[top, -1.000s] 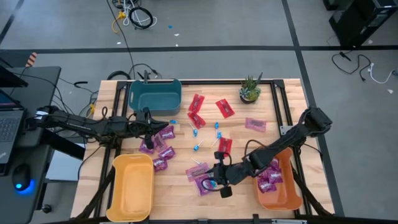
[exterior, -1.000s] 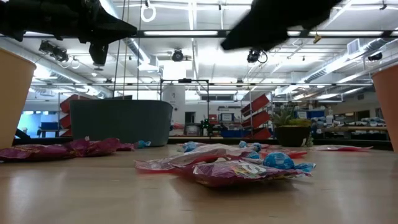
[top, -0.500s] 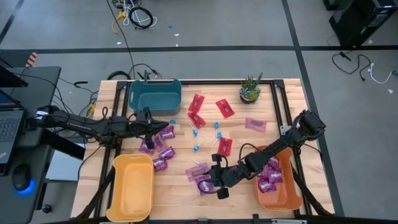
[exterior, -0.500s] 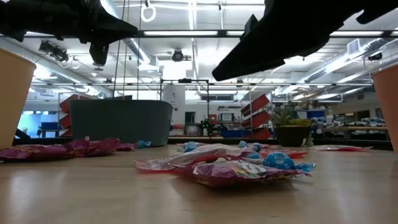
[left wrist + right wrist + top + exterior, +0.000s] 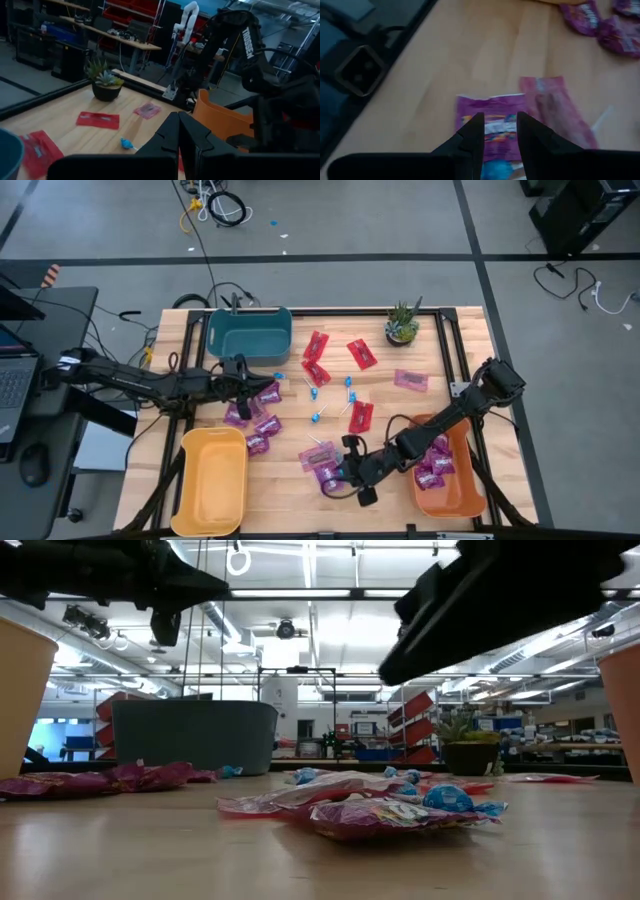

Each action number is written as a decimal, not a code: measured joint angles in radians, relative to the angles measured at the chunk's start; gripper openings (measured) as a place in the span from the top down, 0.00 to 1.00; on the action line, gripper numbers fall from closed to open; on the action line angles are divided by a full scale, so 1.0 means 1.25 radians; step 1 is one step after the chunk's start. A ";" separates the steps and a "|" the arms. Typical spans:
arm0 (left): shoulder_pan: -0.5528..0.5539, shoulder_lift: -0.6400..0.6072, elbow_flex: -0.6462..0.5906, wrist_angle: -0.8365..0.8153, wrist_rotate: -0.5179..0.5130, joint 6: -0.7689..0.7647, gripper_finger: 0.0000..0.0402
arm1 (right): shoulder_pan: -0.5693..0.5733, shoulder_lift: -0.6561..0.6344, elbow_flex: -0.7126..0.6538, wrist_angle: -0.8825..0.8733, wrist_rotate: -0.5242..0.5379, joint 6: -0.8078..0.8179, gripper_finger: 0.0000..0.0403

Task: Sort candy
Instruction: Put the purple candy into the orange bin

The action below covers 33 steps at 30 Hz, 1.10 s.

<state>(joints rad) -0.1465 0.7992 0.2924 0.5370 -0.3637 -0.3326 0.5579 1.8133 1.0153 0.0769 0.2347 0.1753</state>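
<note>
Candy lies scattered on the wooden table (image 5: 455, 340): purple packets (image 5: 255, 412) at the left, red packets (image 5: 318, 360) toward the far side, and blue lollipops (image 5: 316, 392) in the middle. My right gripper (image 5: 340, 472) is open and slants down over one purple packet (image 5: 490, 107) near the front edge. Its fingers (image 5: 475, 131) stand above the packet, apart from it. That packet lies flat on the table (image 5: 390, 817) beside a paler pink packet (image 5: 552, 107). My left gripper (image 5: 178, 131) is shut and empty. It hangs level above the left purple packets (image 5: 243, 380).
A teal bin (image 5: 250, 330) stands at the far left and a yellow bin (image 5: 212, 480) at the near left. An orange bin (image 5: 445, 485) at the near right holds purple packets. A small potted plant (image 5: 402, 325) sits at the far right.
My right gripper has sunk a little toward the purple packet near the front edge, still open.
</note>
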 joint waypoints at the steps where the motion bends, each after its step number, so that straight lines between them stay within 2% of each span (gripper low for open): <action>1: -0.002 0.007 0.000 0.002 0.000 -0.010 0.99 | 0.008 0.000 0.000 -0.001 -0.001 0.001 0.75; 11: -0.061 0.099 0.000 0.120 0.000 0.029 0.99 | 0.064 0.000 0.000 0.016 0.087 0.049 0.71; 23: -0.062 0.115 0.000 0.128 0.000 0.032 0.99 | 0.055 0.001 0.000 0.017 0.091 0.042 0.52; 33: -0.062 0.115 0.000 0.129 -0.001 0.032 0.99 | 0.042 0.001 0.000 0.018 0.092 -0.001 0.46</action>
<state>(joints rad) -0.2237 0.9432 0.2924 0.6983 -0.3649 -0.2928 0.6107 1.8149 1.0157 0.0990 0.3500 0.1742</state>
